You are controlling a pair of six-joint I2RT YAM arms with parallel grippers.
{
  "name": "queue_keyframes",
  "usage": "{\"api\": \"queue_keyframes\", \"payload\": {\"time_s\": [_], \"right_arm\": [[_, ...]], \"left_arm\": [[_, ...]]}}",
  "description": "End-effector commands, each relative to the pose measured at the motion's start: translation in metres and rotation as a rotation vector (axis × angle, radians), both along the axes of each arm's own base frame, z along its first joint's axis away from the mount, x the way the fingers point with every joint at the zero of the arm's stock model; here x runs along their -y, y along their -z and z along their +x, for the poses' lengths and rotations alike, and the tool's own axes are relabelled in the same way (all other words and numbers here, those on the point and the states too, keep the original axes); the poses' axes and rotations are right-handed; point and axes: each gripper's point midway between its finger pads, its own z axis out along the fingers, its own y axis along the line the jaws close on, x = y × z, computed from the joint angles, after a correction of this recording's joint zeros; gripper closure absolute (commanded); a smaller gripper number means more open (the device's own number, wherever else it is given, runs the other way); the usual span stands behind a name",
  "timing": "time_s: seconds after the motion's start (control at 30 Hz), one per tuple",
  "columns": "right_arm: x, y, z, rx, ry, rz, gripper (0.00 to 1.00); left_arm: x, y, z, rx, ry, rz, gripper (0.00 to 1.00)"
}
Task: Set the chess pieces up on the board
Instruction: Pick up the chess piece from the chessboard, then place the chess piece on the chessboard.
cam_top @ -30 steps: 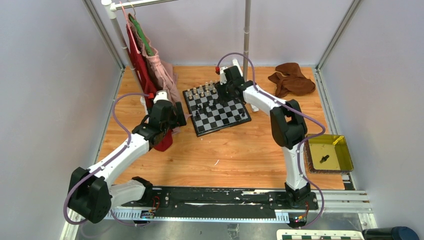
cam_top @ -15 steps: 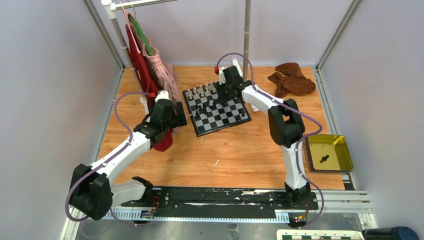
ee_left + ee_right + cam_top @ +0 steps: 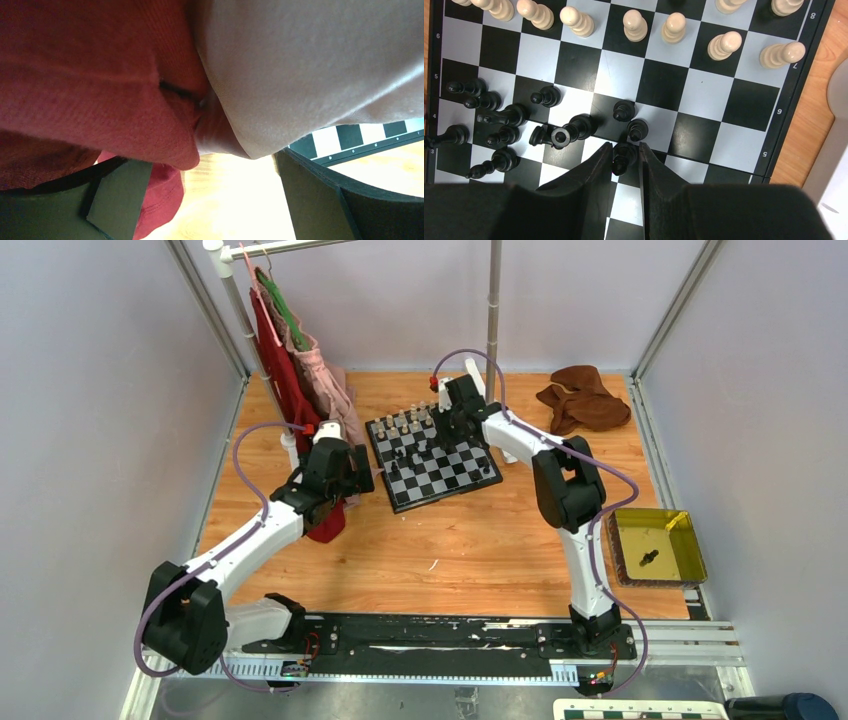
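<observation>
Black piece (image 3: pixel 625 160) between right claw's closing fingers, board (image 3: pixel 744 102) rim numbered 5–8

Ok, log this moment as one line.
right gripper closing on black piece | left gripper open, beside board | cream pieces in row

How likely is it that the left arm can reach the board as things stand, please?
Probably not cleanly: the open left gripper sits beside the board, but red cloth and pink cloth hang over it.
</observation>
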Motion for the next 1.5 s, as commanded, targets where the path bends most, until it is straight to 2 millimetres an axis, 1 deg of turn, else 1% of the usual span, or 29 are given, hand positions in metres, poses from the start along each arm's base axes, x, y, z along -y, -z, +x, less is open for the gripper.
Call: {"api": "queue_keyframes", "payload": {"time_s": [0.0, 0.23, 0.37, 0.53, 0.67, 0.83, 0.93, 1.0, 1.13, 1.23, 1.3, 1.33, 1.47], "right_arm": [[0.004, 0.003, 0.004, -0.017, 0.015, 0.002, 0.71], [0.006, 0.002, 0.003, -0.007, 0.008, -0.012, 0.77], [0.008, -0.004, 0.001, 0.005, 0.004, -0.017, 0.85], [0.013, -0.013, -0.005, 0.020, 0.006, -0.022, 0.96], [0.019, -0.018, -0.013, 0.026, 0.007, -0.028, 1.00], [0.022, -0.026, -0.025, 0.036, 0.005, -0.034, 1.00], [0.021, -0.035, -0.035, 0.049, -0.003, -0.035, 1.00], [0.017, -0.038, -0.045, 0.054, -0.014, -0.038, 1.00], [0.010, -0.038, -0.066, 0.056, -0.038, -0.056, 1.00], [0.001, -0.038, -0.083, 0.058, -0.063, -0.063, 1.00], [-0.009, -0.038, -0.096, 0.060, -0.086, -0.067, 1.00], [-0.010, -0.038, -0.100, 0.059, -0.091, -0.071, 1.00], [-0.027, -0.038, -0.120, 0.059, -0.128, -0.070, 1.00]], "left_arm": [[-0.001, -0.012, 0.010, 0.037, -0.010, 0.004, 0.00], [-0.001, -0.011, 0.010, 0.033, -0.008, 0.011, 0.00], [-0.001, -0.012, 0.009, 0.030, -0.005, 0.010, 0.00], [-0.004, -0.016, 0.003, 0.043, -0.016, -0.002, 0.00], [-0.006, -0.019, -0.006, 0.052, -0.015, -0.021, 0.00], [-0.011, -0.026, -0.015, 0.071, -0.019, -0.030, 0.00], [-0.012, -0.030, -0.019, 0.078, -0.019, -0.040, 0.00], [-0.013, -0.032, -0.023, 0.081, -0.022, -0.050, 0.00], [-0.015, -0.030, -0.030, 0.084, -0.027, -0.061, 0.00], [-0.018, -0.031, -0.036, 0.088, -0.024, -0.063, 0.00], [-0.020, -0.031, -0.039, 0.093, -0.023, -0.061, 0.00], [-0.021, -0.032, -0.041, 0.097, -0.023, -0.060, 0.00], [-0.024, -0.034, -0.046, 0.103, -0.023, -0.059, 0.00]]}}
